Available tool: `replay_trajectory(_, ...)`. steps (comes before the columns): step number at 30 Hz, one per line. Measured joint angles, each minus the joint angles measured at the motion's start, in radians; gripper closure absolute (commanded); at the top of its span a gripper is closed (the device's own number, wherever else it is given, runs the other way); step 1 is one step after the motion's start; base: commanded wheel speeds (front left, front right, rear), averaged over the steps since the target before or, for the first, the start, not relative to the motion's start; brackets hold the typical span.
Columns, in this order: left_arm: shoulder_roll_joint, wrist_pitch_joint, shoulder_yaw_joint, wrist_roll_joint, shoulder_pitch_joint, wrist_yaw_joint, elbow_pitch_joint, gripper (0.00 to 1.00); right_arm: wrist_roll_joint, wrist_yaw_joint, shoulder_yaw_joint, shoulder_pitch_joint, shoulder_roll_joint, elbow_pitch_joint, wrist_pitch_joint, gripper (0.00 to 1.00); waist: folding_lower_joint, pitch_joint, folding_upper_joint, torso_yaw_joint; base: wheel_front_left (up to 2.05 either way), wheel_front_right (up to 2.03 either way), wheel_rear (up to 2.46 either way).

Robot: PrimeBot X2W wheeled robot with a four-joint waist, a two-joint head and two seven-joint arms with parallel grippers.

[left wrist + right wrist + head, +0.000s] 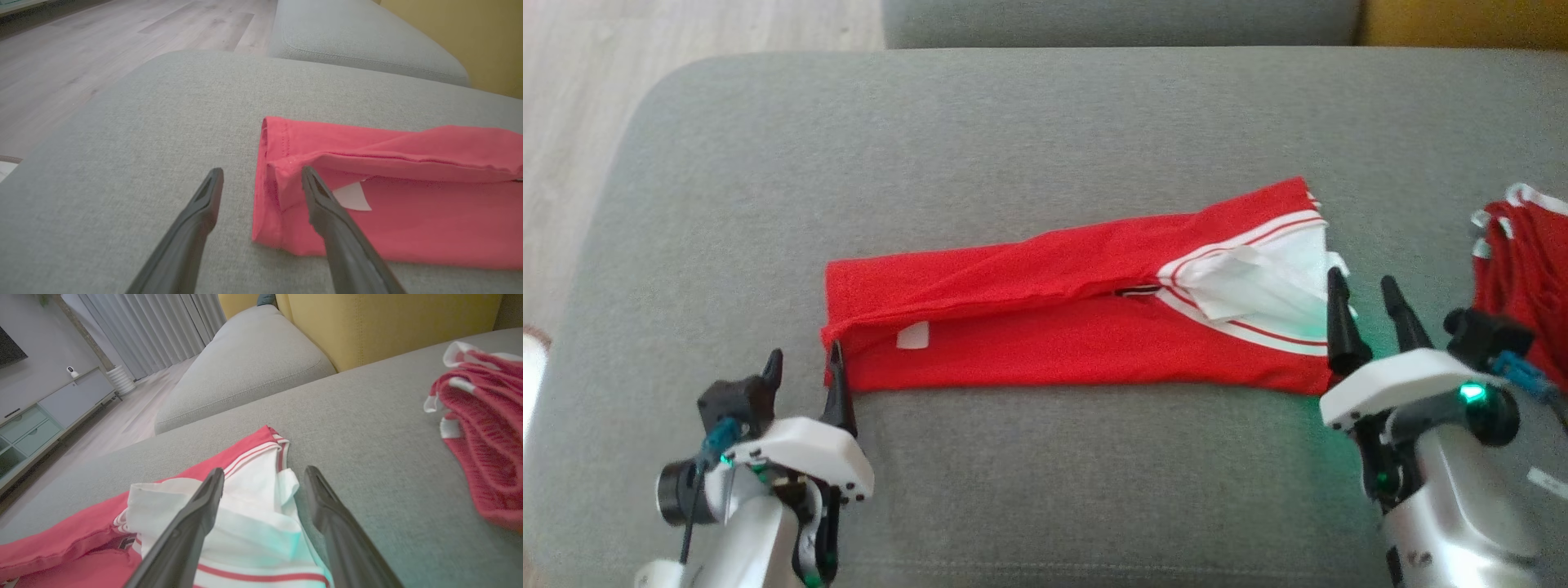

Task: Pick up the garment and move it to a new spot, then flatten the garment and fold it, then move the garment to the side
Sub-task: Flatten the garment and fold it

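On grey cushion (1045,122): red garment (1045,327), folded into a long strip. Left claw (805,357) released at its left end; right claw (1361,279) released at white-collared right end.

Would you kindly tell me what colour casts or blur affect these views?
Head view: green glow by the right gripper tints the white collar of the garment. Left wrist view: the garment looks faded pink; the left gripper looks soft. Right wrist view: the collar looks greenish, the second red garment blurred.
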Motion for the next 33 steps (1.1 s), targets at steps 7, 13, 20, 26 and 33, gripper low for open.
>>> replay_trajectory(7,-0.036,0.000,0.040,0.056,0.034,-0.035,-0.048,0.00,-0.075,0.000,-0.088,-0.103,0.001,0.143,0.010,0.00,0.0000,0.010,0.0000,0.067,0.00,0.00,0.00)
replay_trajectory(13,-0.056,0.000,0.052,0.086,0.038,-0.062,-0.057,0.00,-0.209,0.000,-0.168,-0.132,-0.002,0.294,0.009,0.00,0.0000,0.024,0.0000,0.105,0.00,0.00,0.00)
replay_trajectory(20,-0.065,0.000,0.080,0.083,0.042,-0.079,-0.058,0.00,-0.277,0.000,-0.196,-0.193,-0.007,0.411,0.026,0.65,0.0000,0.031,0.0000,0.115,0.00,0.00,0.00)
replay_trajectory(26,-0.067,0.000,0.086,0.079,0.042,-0.079,-0.063,0.00,-0.234,0.000,-0.149,-0.222,-0.005,0.452,0.007,1.00,0.0000,0.031,0.0000,0.093,0.00,0.00,0.00)
replay_trajectory(33,-0.068,0.000,0.073,0.064,0.069,-0.078,-0.063,0.00,-0.173,0.000,-0.124,-0.217,-0.012,0.440,-0.071,1.00,0.0000,-0.014,0.0000,0.068,0.00,0.00,0.00)
